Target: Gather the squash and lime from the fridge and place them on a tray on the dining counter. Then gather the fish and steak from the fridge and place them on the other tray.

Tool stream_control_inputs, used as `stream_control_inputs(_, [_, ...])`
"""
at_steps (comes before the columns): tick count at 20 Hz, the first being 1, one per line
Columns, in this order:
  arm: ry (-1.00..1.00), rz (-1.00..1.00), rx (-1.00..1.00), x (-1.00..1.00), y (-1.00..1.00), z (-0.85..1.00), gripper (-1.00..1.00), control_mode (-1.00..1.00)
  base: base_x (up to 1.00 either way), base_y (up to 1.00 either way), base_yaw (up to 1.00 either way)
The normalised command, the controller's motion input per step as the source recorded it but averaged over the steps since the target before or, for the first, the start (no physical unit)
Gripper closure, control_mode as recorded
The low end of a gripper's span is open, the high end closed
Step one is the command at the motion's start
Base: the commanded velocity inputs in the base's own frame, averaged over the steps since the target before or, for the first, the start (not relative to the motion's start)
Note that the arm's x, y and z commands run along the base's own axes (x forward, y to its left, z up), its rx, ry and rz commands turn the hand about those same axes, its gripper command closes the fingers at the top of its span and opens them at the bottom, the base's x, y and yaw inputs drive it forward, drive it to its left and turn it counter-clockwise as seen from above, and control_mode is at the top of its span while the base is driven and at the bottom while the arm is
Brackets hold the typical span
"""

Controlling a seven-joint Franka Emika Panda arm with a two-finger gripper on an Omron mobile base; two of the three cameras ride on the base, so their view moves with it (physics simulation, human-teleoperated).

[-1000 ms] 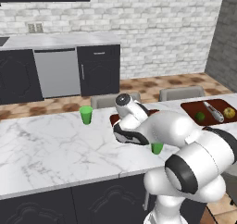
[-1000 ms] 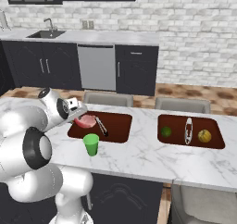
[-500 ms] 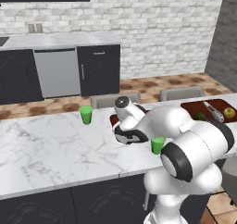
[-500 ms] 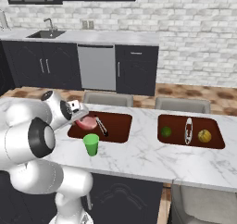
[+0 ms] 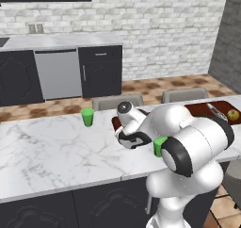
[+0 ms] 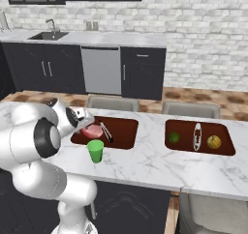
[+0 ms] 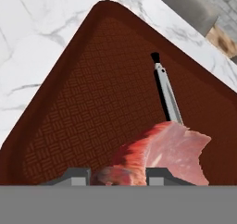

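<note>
Over the dark red-brown tray (image 7: pixel 83 107) on the white marble dining counter (image 6: pixel 145 168), my gripper (image 7: pixel 118 174) is shut on the pink-red steak (image 7: pixel 166 149), which sticks out past the fingertips (image 7: pixel 76 174). From the right base view the steak (image 6: pixel 92 130) sits low at that tray's (image 6: pixel 123 126) left end; whether it touches the tray I cannot tell. The slim dark-backed fish (image 7: pixel 166 93) lies beside it. The other tray (image 6: pixel 223 130) holds the lime (image 6: pixel 173 138), the squash (image 6: pixel 213 141) and the slim silvery tongs (image 6: pixel 196 135). The fridge is out of view.
One green cup (image 6: pixel 95 151) stands just in front of the near tray, and another (image 5: pixel 87 117) stands further left along the counter. Grey chair backs (image 6: pixel 112 103) line the counter's far side. Dark cabinets and a dishwasher (image 6: pixel 100 71) stand along the back wall.
The hand with the steak has sunk a little toward the tray, and the arm's elbow has swung round. The trays, cups and other food have not moved.
</note>
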Motion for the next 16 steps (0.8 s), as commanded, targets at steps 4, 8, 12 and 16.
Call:
stream_control_inputs(4, [0.00, 0.00, 0.00, 0.12, -0.01, -0.17, 1.00, -1.00, 0.00, 0.00, 0.00])
stream_control_inputs(8, [0.00, 0.00, 0.00, 0.20, 0.00, -0.11, 1.00, -1.00, 0.00, 0.00, 0.00])
stream_control_inputs(12, [0.00, 0.00, 0.00, 0.16, 0.00, -0.09, 1.00, -1.00, 0.00, 0.00, 0.00])
stream_control_inputs(16, [0.00, 0.00, 0.00, 0.17, 0.00, -0.17, 1.00, -1.00, 0.00, 0.00, 0.00])
